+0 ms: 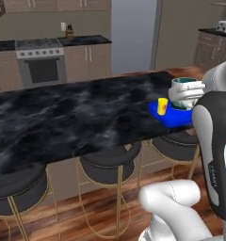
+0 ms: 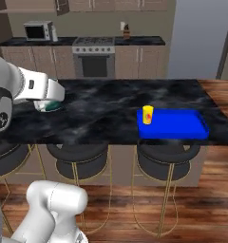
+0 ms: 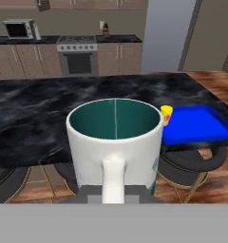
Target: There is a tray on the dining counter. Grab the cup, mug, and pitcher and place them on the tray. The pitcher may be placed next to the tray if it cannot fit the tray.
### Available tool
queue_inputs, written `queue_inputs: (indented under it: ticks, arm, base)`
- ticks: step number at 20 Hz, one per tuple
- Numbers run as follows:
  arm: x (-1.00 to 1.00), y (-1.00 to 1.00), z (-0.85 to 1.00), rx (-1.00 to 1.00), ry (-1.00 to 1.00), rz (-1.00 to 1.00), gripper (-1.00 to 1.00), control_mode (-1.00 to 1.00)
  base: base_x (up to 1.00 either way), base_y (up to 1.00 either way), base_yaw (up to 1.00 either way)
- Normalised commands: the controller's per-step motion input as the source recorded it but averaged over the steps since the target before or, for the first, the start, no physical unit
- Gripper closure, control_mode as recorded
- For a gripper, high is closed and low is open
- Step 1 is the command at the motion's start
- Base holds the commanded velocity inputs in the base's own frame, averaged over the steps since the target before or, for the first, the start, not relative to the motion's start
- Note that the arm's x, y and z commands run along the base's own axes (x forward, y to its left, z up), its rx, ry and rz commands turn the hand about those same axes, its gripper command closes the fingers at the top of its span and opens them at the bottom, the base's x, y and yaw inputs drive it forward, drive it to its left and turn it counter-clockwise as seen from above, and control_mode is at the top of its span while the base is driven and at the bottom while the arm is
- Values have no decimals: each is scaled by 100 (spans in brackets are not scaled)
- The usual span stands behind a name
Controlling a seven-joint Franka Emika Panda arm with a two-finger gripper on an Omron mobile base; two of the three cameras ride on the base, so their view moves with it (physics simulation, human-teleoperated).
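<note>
My gripper (image 3: 114,193) is shut on the handle of the white mug (image 3: 115,142), which has a teal inside and stays upright in the air. The mug (image 1: 183,92) hangs on the stool side of the dining counter (image 2: 101,107), apart from the tray. In the right base view the mug (image 2: 49,106) peeks out under my white hand at the left. The bright blue tray (image 2: 177,126) lies near the counter's right end. The yellow cup (image 2: 147,115) stands upright on the tray's left side. Cup (image 3: 167,114) and tray (image 3: 196,124) lie ahead and right of the mug. The pitcher is out of view.
Round black stools (image 2: 78,159) on gold legs line the counter's near side above a wooden floor. A stove (image 2: 94,59), a microwave (image 2: 37,31) and beige cabinets stand along the back wall. The black marble (image 1: 63,117) left of the tray is bare.
</note>
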Motion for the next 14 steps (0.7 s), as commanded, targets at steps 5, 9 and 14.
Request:
queue_inputs:
  ticks: [5,9,14]
  arm:
    - [0,0,0,0,0,0,100,100]
    - [0,0,0,0,0,0,100,100]
    - [0,0,0,0,0,0,100,100]
  base:
    - [0,-91,39]
    - [-1,-81,29]
    - [-10,-76,18]
